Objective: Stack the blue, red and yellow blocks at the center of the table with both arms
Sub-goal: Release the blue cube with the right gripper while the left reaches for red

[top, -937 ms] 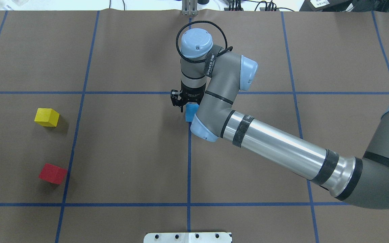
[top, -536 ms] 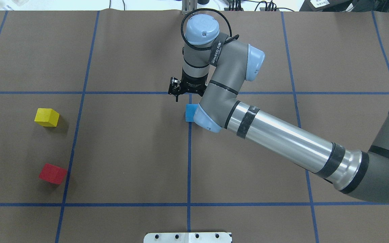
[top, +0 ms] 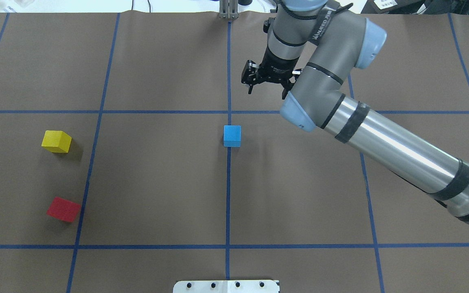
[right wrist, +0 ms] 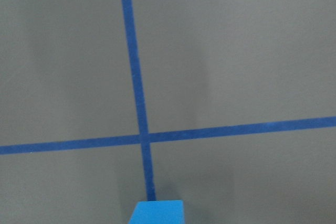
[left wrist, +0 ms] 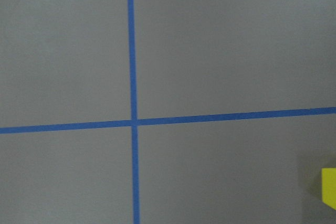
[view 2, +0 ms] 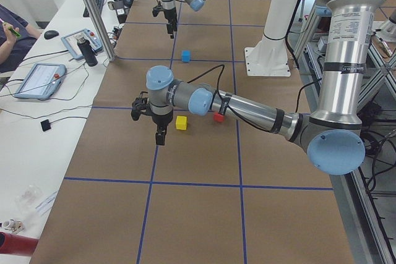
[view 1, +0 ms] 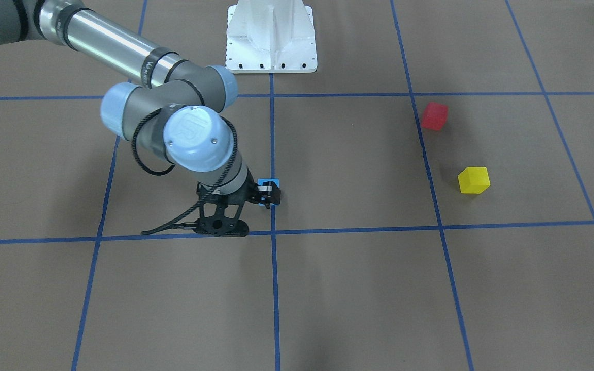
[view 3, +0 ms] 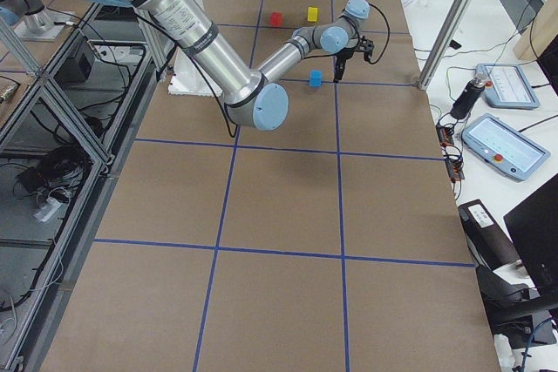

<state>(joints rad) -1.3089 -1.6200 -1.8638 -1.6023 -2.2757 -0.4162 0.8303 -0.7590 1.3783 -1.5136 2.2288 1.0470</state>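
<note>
On the left of the table [top: 157,183] sit the yellow block [top: 56,141] and the red block [top: 64,209], a little apart. My left gripper [view 2: 159,135] hangs near the yellow one. I cannot tell if it is open. The blue block [top: 232,135] sits alone in the middle, on a blue line [top: 228,195]. From above, my right gripper [top: 268,86] is further right, away from it, fingers wide apart, holding nothing.

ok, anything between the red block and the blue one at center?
Nothing visible. Only bare paper and grid tape lie between the red block and the blue block; the yellow block sits off that line.
</note>
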